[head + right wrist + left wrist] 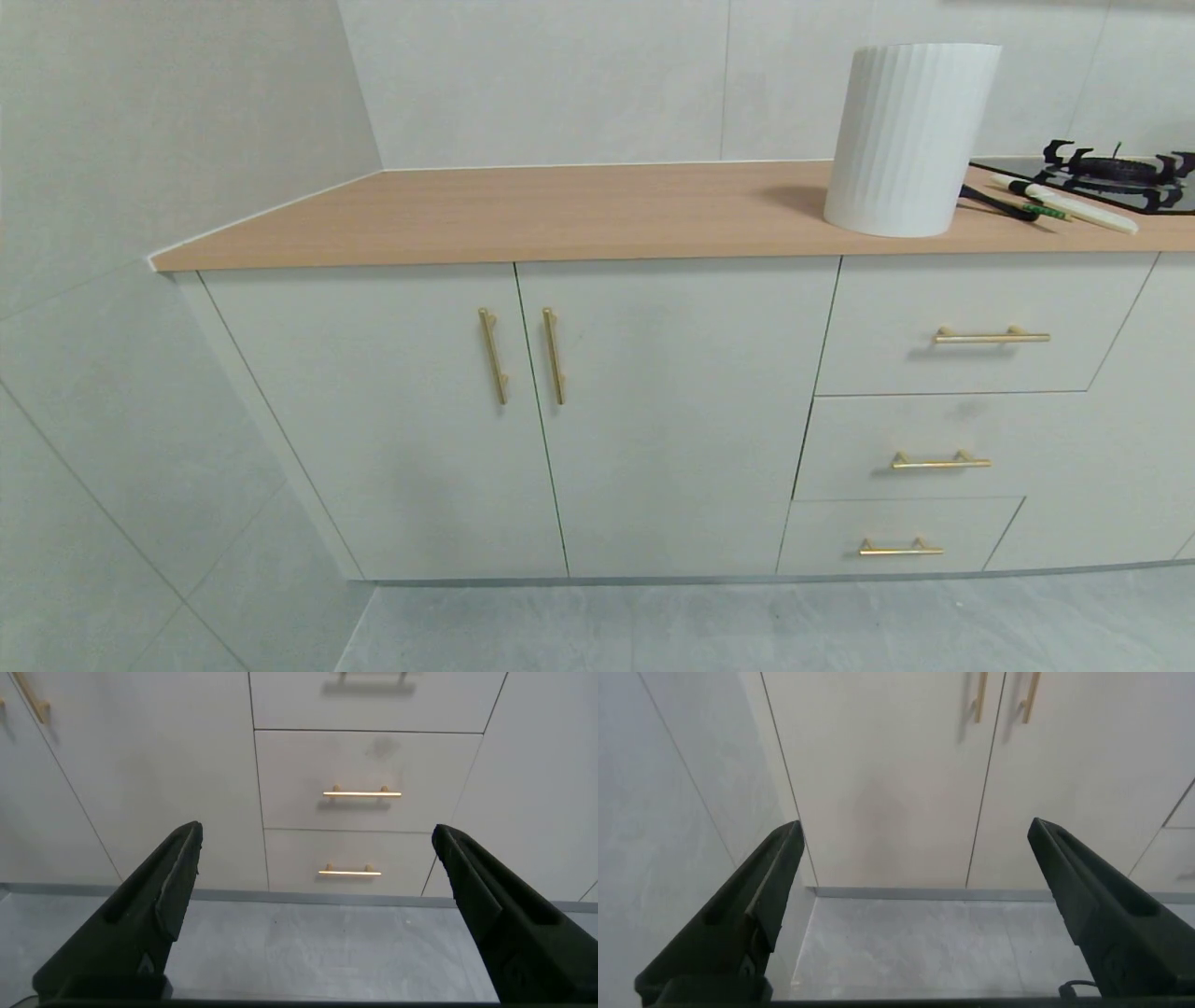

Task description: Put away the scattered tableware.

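1. We see the left gripper (pixel 915 831) held low in front of the pale cabinet doors (pixel 906 775), above the grey tiled floor (pixel 906 952). Its two dark fingers (pixel 761 905) are spread wide, with nothing between them.
2. We see the right gripper (pixel 318 833) held low in front of the stack of pale drawers (pixel 364 784). It is likewise spread wide and holds nothing.
3. The light wooden countertop (pixel 560 210) carries everything of interest on its right part. The left part runs into the wall corner.
4. A white ribbed cylindrical container (pixel 910 140) stands upright near the front edge of the countertop, above the top drawer.
5. The tableware lies just beside that container, on its right, near the front edge:
   - a long cream-handled utensil (pixel 1074 207) lies slantwise along the near edge of the black gas hob (pixel 1120 170);
   - a black-handled utensil (pixel 994 201) lies beside it, one end hidden behind the container;
   - a thin green piece (pixel 1047 213) lies between them. We cannot tell what kind of utensil it is.
6. Both grippers are well apart from the tableware.
7. The cabinet doors and all three drawers are closed, each with a brass bar handle (pixel 991 335).
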{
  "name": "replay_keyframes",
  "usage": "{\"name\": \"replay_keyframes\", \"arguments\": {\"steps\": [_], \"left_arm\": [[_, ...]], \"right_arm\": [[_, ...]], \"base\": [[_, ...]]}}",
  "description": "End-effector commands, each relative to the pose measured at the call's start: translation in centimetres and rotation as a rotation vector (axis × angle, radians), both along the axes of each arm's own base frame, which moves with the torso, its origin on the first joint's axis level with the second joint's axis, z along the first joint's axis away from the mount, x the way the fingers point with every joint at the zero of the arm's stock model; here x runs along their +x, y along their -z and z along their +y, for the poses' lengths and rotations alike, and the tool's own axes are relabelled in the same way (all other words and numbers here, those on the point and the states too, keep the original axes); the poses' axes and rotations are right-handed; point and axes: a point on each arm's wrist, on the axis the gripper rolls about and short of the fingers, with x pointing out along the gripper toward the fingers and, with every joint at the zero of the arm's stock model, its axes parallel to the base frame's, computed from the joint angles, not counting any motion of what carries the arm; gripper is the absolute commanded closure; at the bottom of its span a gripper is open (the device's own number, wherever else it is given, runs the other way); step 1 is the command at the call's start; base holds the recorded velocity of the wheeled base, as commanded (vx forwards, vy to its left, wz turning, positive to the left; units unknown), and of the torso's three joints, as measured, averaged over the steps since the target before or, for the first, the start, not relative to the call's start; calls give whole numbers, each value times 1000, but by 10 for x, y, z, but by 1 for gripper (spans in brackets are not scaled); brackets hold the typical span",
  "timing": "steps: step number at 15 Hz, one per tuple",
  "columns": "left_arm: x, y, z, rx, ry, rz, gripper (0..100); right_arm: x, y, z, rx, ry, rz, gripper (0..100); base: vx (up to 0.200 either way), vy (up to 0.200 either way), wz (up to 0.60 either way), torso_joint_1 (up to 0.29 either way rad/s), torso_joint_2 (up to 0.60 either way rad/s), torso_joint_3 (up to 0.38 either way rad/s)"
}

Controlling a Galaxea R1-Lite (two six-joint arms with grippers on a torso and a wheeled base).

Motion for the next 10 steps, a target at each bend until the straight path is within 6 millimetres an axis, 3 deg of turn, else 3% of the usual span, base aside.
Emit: {"name": "replay_keyframes", "arguments": {"steps": [1, 10], "left_arm": [[0, 0, 0, 5, 0, 1, 0], [0, 0, 0, -17, -1, 1, 0]], "right_arm": [[0, 0, 0, -2, 0, 5, 0], [0, 0, 0, 0, 0, 7, 0]], "base": [[0, 0, 0, 0, 0, 0], [0, 0, 0, 0, 0, 0]]}}
